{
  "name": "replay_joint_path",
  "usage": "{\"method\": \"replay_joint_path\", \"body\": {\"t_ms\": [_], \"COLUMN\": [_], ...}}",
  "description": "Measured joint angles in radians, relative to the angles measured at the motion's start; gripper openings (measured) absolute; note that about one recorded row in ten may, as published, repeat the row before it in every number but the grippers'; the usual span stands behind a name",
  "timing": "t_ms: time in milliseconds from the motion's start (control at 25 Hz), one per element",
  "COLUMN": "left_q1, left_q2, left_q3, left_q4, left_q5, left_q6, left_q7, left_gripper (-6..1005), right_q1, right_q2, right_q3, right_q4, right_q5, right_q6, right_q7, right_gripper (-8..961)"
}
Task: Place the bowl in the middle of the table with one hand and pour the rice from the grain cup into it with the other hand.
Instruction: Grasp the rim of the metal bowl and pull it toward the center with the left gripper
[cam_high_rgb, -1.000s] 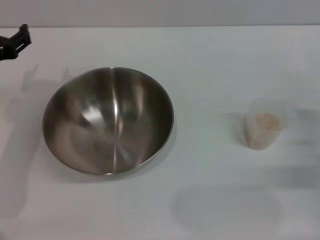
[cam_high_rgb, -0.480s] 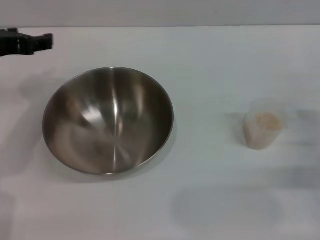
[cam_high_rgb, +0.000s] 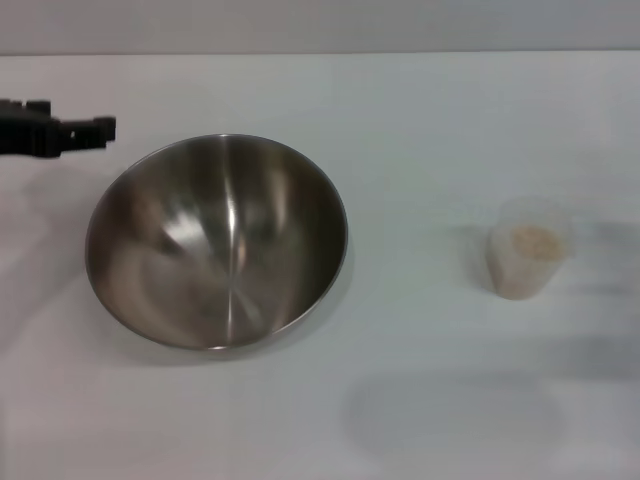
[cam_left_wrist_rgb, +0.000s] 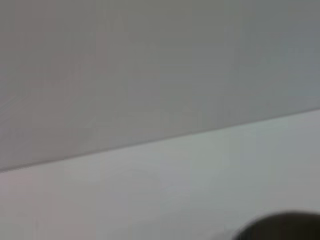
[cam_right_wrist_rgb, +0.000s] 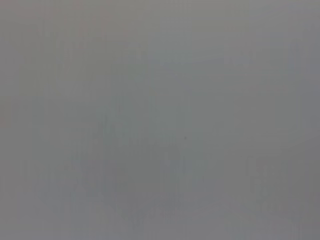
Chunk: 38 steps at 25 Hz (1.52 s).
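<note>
Bowl (cam_high_rgb: 216, 240) sits left of the desk's (cam_high_rgb: 420, 120) middle, empty, and the grain cup (cam_high_rgb: 524, 260) stands well apart to its right, upright with rice (cam_high_rgb: 530, 240) inside. My left gripper (cam_high_rgb: 85, 130) hovers just beside the bowl's far-left rim, not touching; its fingers are parted. My right gripper is out of sight. To do this step well, I judge I should come down on the thin rim squarely, clamp firmly since polished steel may slip, then move the bowl gently toward the centre, stopping short of the cup.
</note>
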Motion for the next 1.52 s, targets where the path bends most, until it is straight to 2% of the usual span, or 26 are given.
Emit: {"method": "replay_joint_path", "body": {"t_ms": [400,640,1160,1520], "left_q1": [0.047,0.049,0.058,0.058], "left_q2": [-0.003,-0.004,-0.003,-0.006], "left_q3": [0.093,0.162,0.197,0.255], "left_q4": [0.006,0.007,0.038,0.057], "left_q5": [0.019,0.104,0.119,0.192], "left_q6": [0.020,0.055,0.092,0.132], "left_q7": [0.021,0.017,0.022,0.003], "left_gripper": [835,834,832,831], "right_q1": [0.000,-0.001,-0.001,-0.001], "right_q2": [0.001,0.000,0.000,0.000], "right_q3": [0.000,0.000,0.000,0.000], "right_q4": [0.003,0.002,0.000,0.000], "right_q5": [-0.002,-0.002,-0.002,-0.001], "right_q6": [0.002,0.003,0.003,0.011], "right_q7": [0.000,0.000,0.000,0.000], "right_gripper": [840,839,839,840]}}
